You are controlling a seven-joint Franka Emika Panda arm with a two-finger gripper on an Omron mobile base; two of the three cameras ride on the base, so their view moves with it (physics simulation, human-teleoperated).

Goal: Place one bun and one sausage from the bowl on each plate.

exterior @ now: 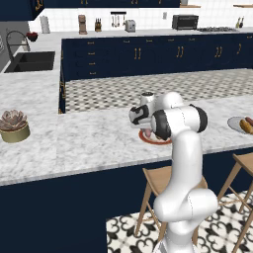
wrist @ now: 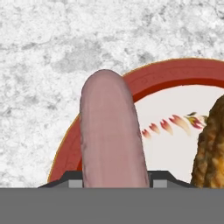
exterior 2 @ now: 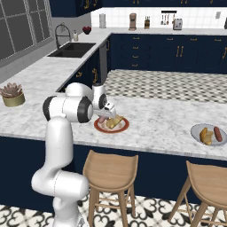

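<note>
My gripper (wrist: pixel 114 186) is clamped on a pale pink sausage (wrist: pixel 111 135), hanging just above the far-left rim of the red-rimmed plate (wrist: pixel 175 74) on the marble counter (exterior 2: pixel 159 119). A bun (exterior 2: pixel 116 122) already lies on that plate. Far to the right, the grey plate (exterior 2: pixel 197 133) holds its bun and sausage, so I judge the task nearly done: only this sausage remains to set down. I cannot place the bowl.
</note>
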